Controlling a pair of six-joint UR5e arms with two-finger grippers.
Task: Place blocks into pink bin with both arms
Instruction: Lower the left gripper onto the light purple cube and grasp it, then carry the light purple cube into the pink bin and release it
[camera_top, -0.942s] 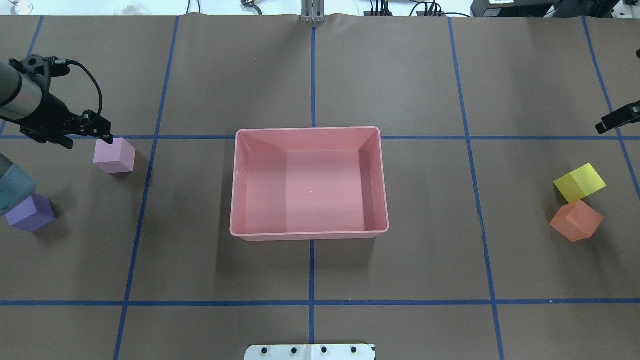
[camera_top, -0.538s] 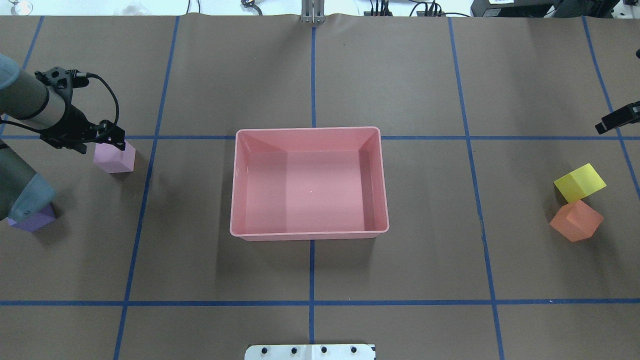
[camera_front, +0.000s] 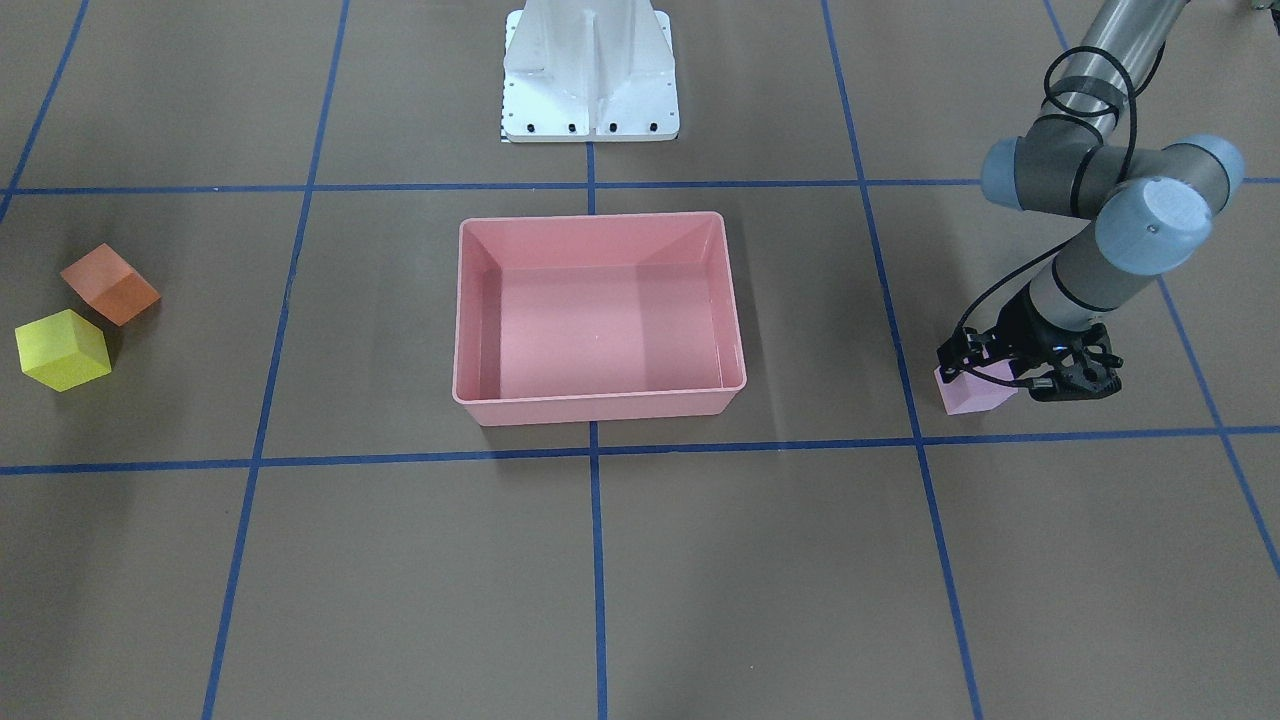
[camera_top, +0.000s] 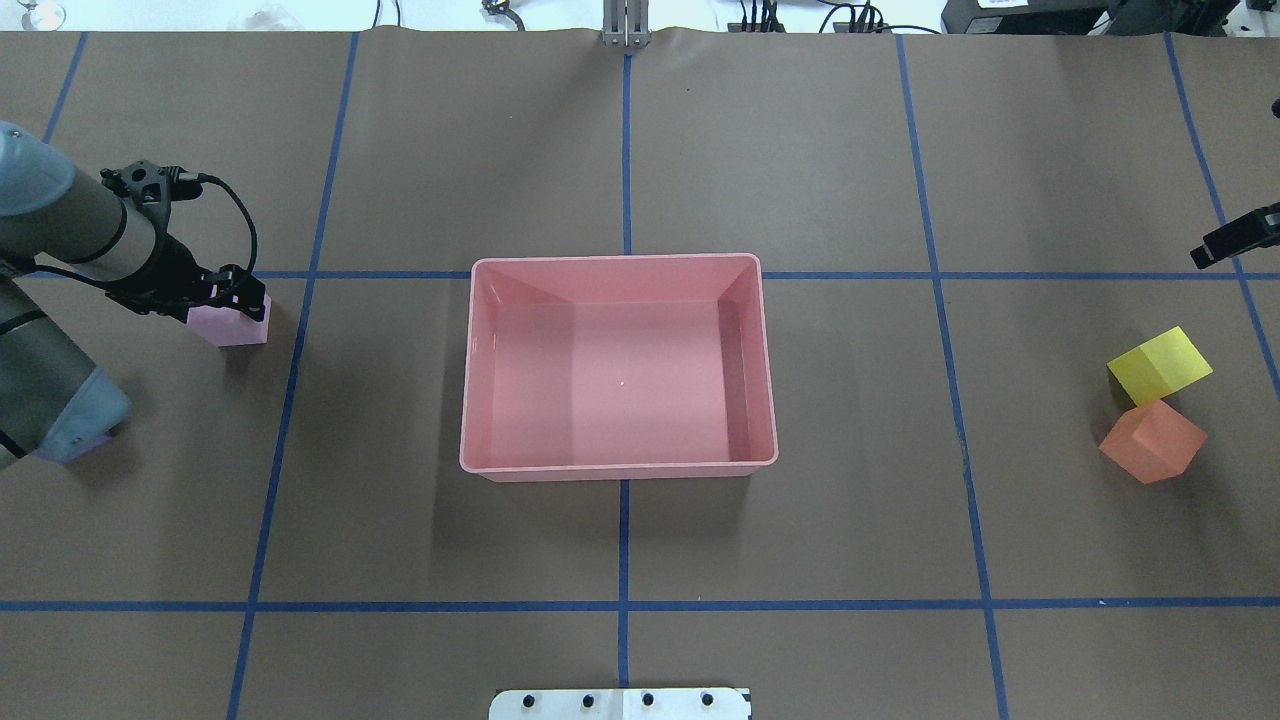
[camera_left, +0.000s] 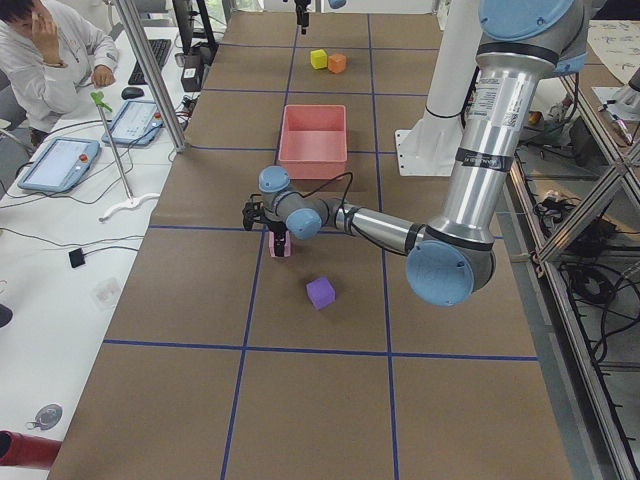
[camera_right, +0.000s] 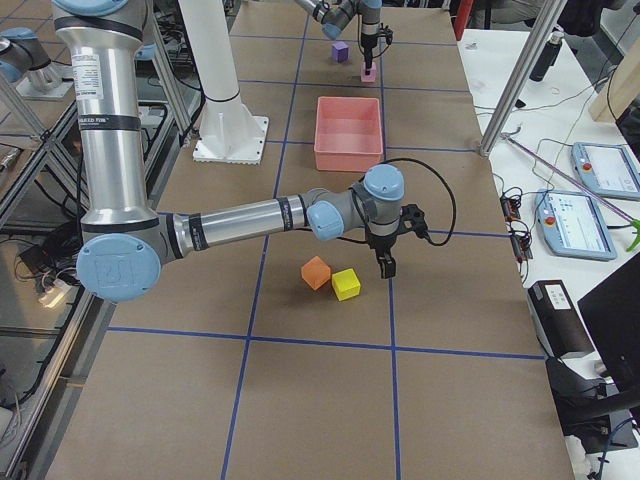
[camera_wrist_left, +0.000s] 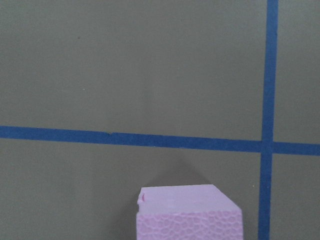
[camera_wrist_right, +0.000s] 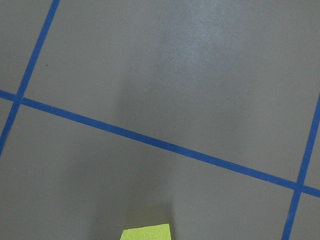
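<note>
The empty pink bin (camera_top: 620, 467) sits mid-table. My left gripper (camera_top: 232, 300) is low over the pale pink-lilac block (camera_top: 240, 328), its fingers look open around the block's top; the block fills the bottom of the left wrist view (camera_wrist_left: 189, 212). The purple block (camera_left: 320, 292) lies nearer the robot, almost hidden under my left elbow in the overhead view. The yellow block (camera_top: 1160, 365) and orange block (camera_top: 1152, 442) touch at the far right. My right gripper (camera_right: 386, 265) hangs beyond the yellow block, only partly in the overhead view (camera_top: 1235, 240); I cannot tell if it is open.
Brown paper with blue tape lines covers the table. The white robot base (camera_front: 590, 75) stands at the near-robot edge. A metal post (camera_top: 626, 25) stands at the far edge. An operator and tablets show beside the table in the exterior left view.
My left gripper has moved down onto the pink-lilac block, and its elbow now covers the purple block. The right gripper and all blocks have not moved.
</note>
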